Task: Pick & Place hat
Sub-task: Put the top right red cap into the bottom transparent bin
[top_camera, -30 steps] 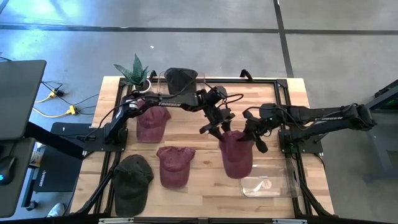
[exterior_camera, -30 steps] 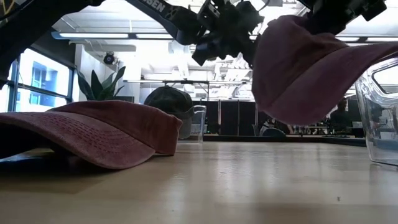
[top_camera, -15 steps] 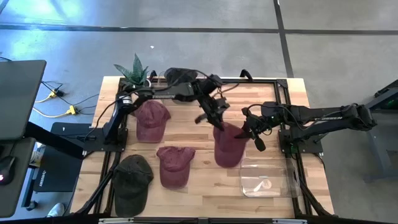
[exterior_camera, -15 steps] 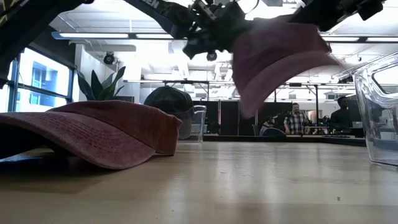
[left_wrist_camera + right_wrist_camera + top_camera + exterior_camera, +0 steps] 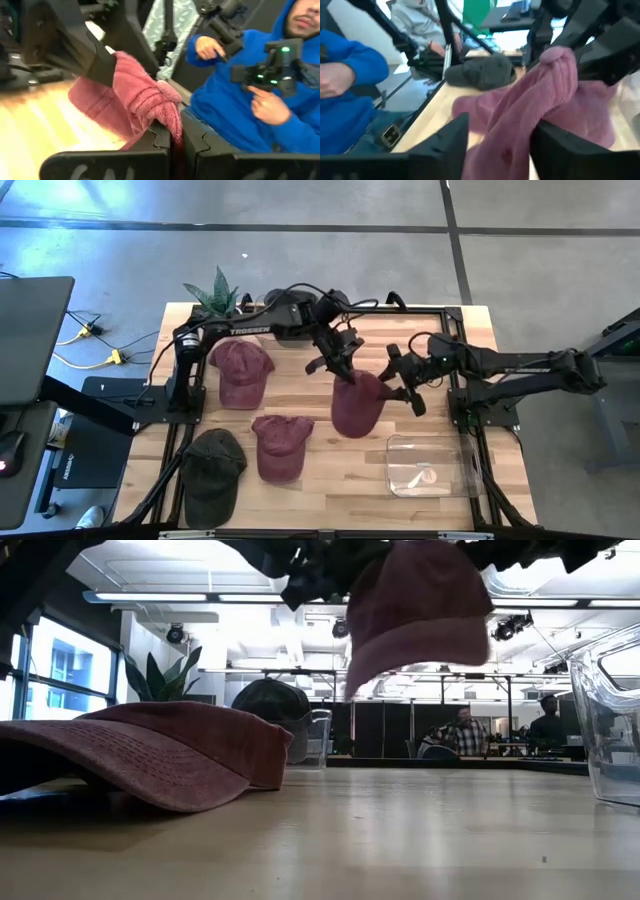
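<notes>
A maroon hat (image 5: pixel 355 405) hangs in the air over the middle of the table, and the low view shows it high up (image 5: pixel 410 610). My left gripper (image 5: pixel 340 372) is shut on its bunched top. My right gripper (image 5: pixel 398 382) stands open just right of it. In the right wrist view the right fingers (image 5: pixel 455 142) stand on either side of the hat's cloth (image 5: pixel 520 110). Two more maroon hats (image 5: pixel 240 372) (image 5: pixel 278 445) and a dark green hat (image 5: pixel 213 470) lie flat on the table. My left gripper pinches a bunched fold at the hat's top (image 5: pixel 167 107) between its two fingers (image 5: pixel 150 150). It comes at it nearly level from the table's far left. The hat hangs below the fingers, slack and clear of the table. My right gripper: whether its open fingers touch the cloth, I cannot tell.
A clear container (image 5: pixel 430 465) stands at the near right. A dark hat (image 5: pixel 290 305) sits on another clear container at the far edge, beside a potted plant (image 5: pixel 215 295). A person in a blue hoodie (image 5: pixel 240 100) sits by the table's near left corner.
My left gripper has shut on the hat's top, and the hat has moved up and toward the table's left and far edge. My right gripper, which held the hat before, has opened and let go. The hat now hangs from the left gripper alone.
</notes>
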Robot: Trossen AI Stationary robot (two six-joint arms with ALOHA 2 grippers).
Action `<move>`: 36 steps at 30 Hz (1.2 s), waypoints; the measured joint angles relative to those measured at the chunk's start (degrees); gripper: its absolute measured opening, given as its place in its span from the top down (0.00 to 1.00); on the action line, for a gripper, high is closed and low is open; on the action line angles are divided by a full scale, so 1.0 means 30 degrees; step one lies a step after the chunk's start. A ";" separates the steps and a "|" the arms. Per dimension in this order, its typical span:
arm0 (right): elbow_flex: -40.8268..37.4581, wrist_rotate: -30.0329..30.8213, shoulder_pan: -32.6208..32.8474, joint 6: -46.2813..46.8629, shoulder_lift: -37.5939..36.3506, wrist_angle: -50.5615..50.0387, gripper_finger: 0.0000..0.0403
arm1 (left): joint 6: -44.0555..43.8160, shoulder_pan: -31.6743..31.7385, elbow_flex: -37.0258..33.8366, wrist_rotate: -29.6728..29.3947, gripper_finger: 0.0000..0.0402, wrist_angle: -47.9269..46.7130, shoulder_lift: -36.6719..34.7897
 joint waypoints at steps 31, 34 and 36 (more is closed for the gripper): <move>0.3621 0.1191 -0.0313 0.0016 0.2073 -0.4868 0.99 | 0.3036 -0.0573 -0.0015 0.0445 0.43 -0.1617 0.0015; 0.3847 0.1549 -0.0313 0.0057 0.2081 -0.5514 0.98 | 0.5518 -0.1068 -0.0025 0.0373 0.40 -0.3294 0.0015; 0.3912 0.1697 -0.0306 0.0307 0.2079 -0.5743 0.97 | 0.6916 -0.1318 -0.0029 -0.0164 0.41 -0.4367 0.0015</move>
